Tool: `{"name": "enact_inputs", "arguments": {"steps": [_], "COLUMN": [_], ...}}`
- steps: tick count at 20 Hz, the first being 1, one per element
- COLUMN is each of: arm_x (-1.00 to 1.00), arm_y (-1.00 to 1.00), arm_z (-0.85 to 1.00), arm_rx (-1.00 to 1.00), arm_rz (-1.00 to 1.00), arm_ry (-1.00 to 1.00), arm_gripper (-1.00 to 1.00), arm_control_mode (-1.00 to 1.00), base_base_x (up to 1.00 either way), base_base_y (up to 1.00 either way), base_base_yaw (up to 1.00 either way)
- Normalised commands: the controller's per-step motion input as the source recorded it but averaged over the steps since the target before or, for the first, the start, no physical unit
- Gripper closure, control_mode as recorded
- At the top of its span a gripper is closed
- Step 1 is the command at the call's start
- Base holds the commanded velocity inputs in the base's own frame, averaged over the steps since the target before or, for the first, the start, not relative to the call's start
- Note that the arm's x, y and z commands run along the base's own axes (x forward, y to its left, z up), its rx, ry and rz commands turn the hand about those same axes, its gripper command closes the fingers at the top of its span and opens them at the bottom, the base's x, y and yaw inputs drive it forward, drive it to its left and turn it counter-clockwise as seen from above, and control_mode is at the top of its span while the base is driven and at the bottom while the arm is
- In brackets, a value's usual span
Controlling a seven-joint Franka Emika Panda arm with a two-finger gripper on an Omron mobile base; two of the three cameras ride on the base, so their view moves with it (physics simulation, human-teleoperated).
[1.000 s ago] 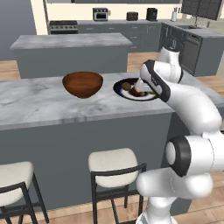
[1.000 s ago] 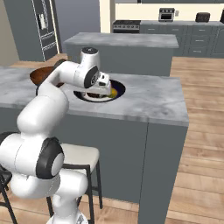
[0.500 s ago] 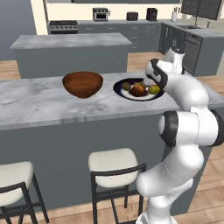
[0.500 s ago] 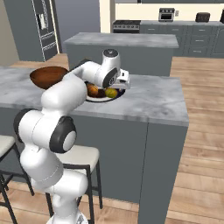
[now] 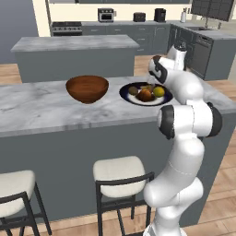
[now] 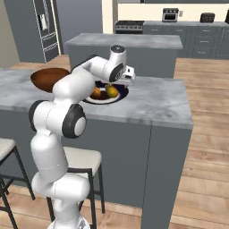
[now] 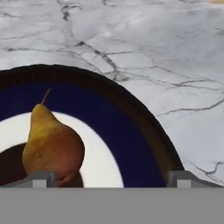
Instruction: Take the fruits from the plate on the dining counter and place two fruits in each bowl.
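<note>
A: Where do the jaws stand?

B: Wide apart and holding nothing. In the hand view the gripper [image 7: 111,179] shows its two tips at the bottom edge, one at lower left, one at lower right.

A: And the fruit?

B: A pear [image 7: 51,146] sits right by the left tip, lower left of that frame, off centre from the gap. Its long axis runs up the frame, stem at top, fat end towards the jaws. My guess: the hand must shift towards the pear's side before closing.

A: What is it resting on?

B: The plate [image 7: 131,131], navy rim and white ring, on the marble dining counter [image 7: 153,52]. In the left base view the plate [image 5: 131,97] holds several fruits [image 5: 146,93] at centre frame, with the reddish-brown bowl [image 5: 87,88] just left of it.

A: Beyond that?

B: Stools [image 5: 122,173] below the counter, a second island [image 5: 73,44] behind, and dark cabinets along the top.
</note>
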Motion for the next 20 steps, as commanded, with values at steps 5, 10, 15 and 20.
{"name": "enact_inputs", "arguments": {"steps": [5, 10, 15, 20], "arm_x": [-0.45, -0.29, -0.11, -0.14], "arm_y": [0.19, 0.57, -0.04, -0.26], "arm_z": [0.08, -0.03, -0.19, -0.02], "arm_rx": [-0.04, -0.07, -0.04, 0.0], "arm_rz": [-0.05, -0.02, -0.02, -0.01], "arm_ry": [0.0, 0.0, 0.0, 0.0], "arm_gripper": [-1.0, -1.0, -1.0, -1.0], "arm_control_mode": [-1.0, -1.0, -1.0, -1.0], "base_base_x": [0.0, 0.0, 0.0, 0.0], "base_base_y": [0.0, 0.0, 0.0, 0.0], "base_base_yaw": [0.0, 0.0, 0.0, 0.0]}}
